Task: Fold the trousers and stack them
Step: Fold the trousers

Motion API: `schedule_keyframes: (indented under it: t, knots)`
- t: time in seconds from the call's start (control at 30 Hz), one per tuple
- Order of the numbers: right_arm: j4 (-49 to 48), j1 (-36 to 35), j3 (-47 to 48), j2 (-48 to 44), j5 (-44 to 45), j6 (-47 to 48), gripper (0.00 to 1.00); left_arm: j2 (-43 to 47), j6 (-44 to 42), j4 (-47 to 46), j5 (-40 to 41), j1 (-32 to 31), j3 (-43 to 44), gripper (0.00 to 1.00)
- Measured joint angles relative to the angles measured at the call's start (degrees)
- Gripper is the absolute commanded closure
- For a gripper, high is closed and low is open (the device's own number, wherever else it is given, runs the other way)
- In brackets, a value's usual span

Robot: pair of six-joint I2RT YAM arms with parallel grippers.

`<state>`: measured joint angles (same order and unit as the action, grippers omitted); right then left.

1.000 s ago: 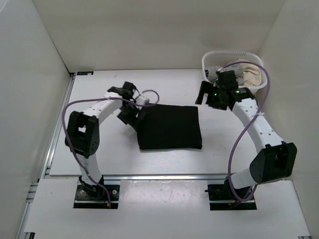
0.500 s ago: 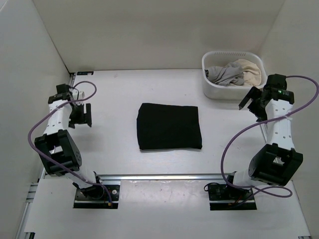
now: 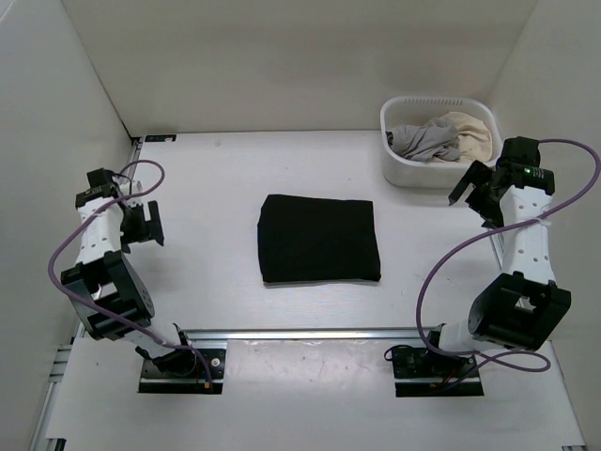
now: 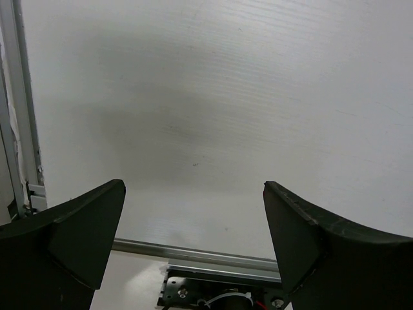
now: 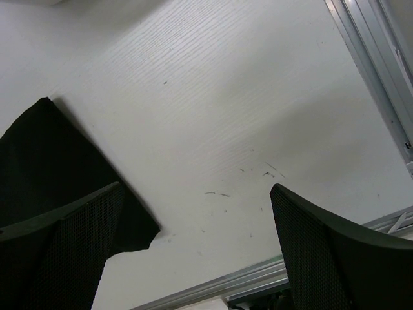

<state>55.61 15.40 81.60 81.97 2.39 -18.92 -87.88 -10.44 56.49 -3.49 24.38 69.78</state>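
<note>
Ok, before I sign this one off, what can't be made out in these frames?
Top view: the trousers read as one flat black rectangle; layers and creases are lost.
Top view: the basket has its bottom covered by grey and beige garments.
Right wrist view: only one side of the trousers, with two corners, shows; the rest is cut by the left edge or behind a finger.
Left wrist view: only bare table.

Black trousers (image 3: 319, 239) — folded rectangle, seemingly flat, mid-table.
</note>
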Motion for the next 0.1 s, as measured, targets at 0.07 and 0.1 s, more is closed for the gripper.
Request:
schedule_keyframes:
  t: [0.07,0.1]
  knots:
    - [0.0,0.0,0.0,-0.1,-0.2,0.1,0.01,0.0,0.0,0.0,-0.5,0.0,0.0,0.00]
    - [0.0,0.0,0.0,-0.1,-0.5,0.2,0.01,0.0,0.0,0.0,-0.7,0.0,0.0,0.00]
